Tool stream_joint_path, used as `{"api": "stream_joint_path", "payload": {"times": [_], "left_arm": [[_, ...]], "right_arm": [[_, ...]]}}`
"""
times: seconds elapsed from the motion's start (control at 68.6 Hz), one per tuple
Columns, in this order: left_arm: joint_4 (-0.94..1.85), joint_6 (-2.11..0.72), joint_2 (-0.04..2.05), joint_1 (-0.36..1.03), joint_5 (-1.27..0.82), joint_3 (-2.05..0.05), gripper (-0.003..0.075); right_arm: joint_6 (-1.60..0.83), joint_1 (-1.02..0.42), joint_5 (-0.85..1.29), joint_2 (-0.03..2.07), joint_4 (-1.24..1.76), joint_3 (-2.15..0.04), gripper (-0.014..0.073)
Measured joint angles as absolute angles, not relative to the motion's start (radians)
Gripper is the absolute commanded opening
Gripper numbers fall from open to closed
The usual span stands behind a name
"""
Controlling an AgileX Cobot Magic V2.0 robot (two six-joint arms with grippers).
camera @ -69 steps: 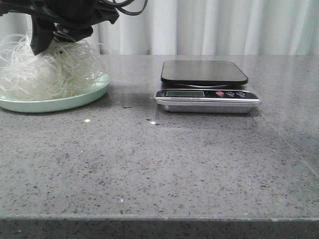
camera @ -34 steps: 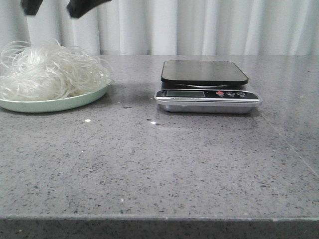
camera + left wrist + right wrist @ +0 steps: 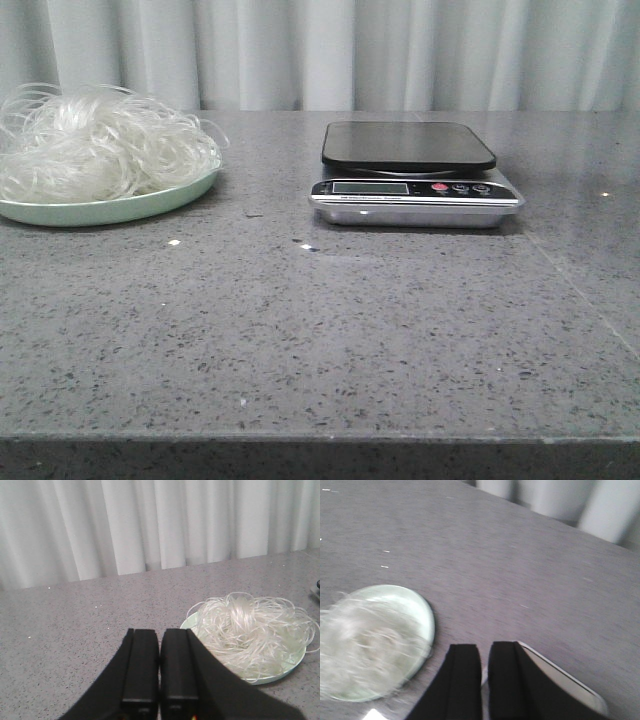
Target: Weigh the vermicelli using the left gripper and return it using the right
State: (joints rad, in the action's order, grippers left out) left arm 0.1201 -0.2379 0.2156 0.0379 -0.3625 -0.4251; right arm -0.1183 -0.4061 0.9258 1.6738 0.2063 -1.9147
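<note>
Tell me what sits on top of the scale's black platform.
Nothing sits on the scale; its black platform is bare. The vermicelli is heaped on the green plate, hiding the plate's middle.

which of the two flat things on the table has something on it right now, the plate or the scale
The pale green round plate at the left holds the fluffy white vermicelli. The silver kitchen scale with the black platform has nothing on it.

Left gripper [image 3: 159, 672] and right gripper [image 3: 484, 680]: jaws closed, holding nothing
</note>
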Motion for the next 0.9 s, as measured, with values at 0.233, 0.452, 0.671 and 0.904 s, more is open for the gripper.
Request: {"api": "stream_joint_path", "payload": {"times": [0.233,0.452,0.671,0.904], "left_arm": [[0.12,-0.238,0.216,0.038,-0.362,-0.425,0.0137],[0.12,-0.238,0.216,0.038,-0.362,-0.425,0.0137],[0.12,-0.238,0.216,0.038,-0.362,-0.425,0.0137],[0.12,-0.238,0.216,0.038,-0.362,-0.425,0.0137]], "right_arm": [[-0.118,-0.249,0.972,1.519,0.12,-1.781,0.015],[-0.118,-0.157,0.817,1.293,0.112,-1.429,0.015],[-0.118,-0.115,0.578,1.02,0.112,-0.999,0.015],[-0.118,-0.07,0.337,0.696,0.112,-0.609,0.015]]}}
